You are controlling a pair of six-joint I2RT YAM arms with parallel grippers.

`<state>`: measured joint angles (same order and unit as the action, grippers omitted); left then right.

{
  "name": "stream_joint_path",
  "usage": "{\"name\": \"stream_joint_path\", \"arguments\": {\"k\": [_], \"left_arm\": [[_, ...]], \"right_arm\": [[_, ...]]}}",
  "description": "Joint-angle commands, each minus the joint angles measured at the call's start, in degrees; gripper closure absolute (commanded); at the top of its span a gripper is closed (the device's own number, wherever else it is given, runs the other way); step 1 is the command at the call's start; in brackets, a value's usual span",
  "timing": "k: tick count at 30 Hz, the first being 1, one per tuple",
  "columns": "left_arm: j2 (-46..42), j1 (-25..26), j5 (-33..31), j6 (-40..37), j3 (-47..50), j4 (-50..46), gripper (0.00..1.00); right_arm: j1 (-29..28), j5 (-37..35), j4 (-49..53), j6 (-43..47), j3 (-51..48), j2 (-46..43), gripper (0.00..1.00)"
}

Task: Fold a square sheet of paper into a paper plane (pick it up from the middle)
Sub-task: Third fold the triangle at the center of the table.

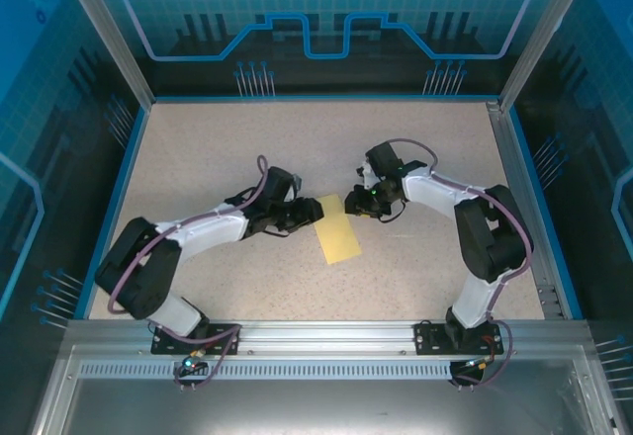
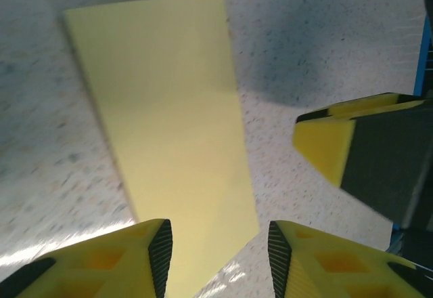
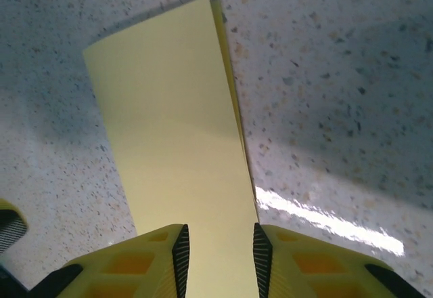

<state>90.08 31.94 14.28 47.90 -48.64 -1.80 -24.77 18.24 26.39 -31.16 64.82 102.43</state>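
Top external view has the paper (image 1: 338,229) lying flat on the bench (image 1: 218,138) as a narrow rectangle rather than a square, between the two arms, so I judge the first fold in half is done and no dart shape exists yet. The left gripper (image 1: 300,215) sits at the strip's far left corner and the right gripper (image 1: 356,203) just beside its far end. Both crowd the same short edge, likely so one can pin while the other lifts or presses. Left wrist view shows the left gripper (image 2: 220,244) with jaws apart, one finger (image 2: 159,250) over the paper (image 2: 176,122) and the other over bare bench, holding nothing. Right wrist view shows the right gripper (image 3: 221,247) with a narrow gap between its jaws, centred over the paper (image 3: 176,129), which looks free beneath. Two layers show along one long edge.
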Motion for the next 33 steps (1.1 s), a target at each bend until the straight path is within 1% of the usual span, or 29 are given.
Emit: {"name": "stream_joint_path", "arguments": {"k": [1, 5, 11, 16, 24, 33], "left_arm": [[4.0, 0.0, 1.0, 0.9, -2.7, 0.1, 0.55], [7.7, 0.1, 1.3, 1.3, -4.3, 0.7, 0.56], [10.7, 0.1, 0.8, 0.8, -5.8, -0.3, 0.56], [12.7, 0.1, 1.4, 0.4, -6.5, 0.0, 0.56], [14.1, 0.1, 1.3, -0.8, -7.3, -0.5, 0.56], [14.9, 0.1, 1.9, -2.1, -7.6, -1.0, 0.57]], "right_arm": [[0.7, 4.9, -3.7, 2.3, -0.1, 3.3, 0.67], [0.6, 6.0, -4.9, 2.5, -0.8, 5.3, 0.68], [0.4, 6.9, -6.3, 2.3, -4.0, 5.7, 0.69], [-0.5, 6.8, -7.3, 1.5, -7.7, 3.9, 0.7], [-2.4, 9.0, -11.7, -1.9, -13.7, -0.7, 0.71], [-3.1, 9.4, -13.9, -4.5, -16.6, -2.8, 0.71]]}}
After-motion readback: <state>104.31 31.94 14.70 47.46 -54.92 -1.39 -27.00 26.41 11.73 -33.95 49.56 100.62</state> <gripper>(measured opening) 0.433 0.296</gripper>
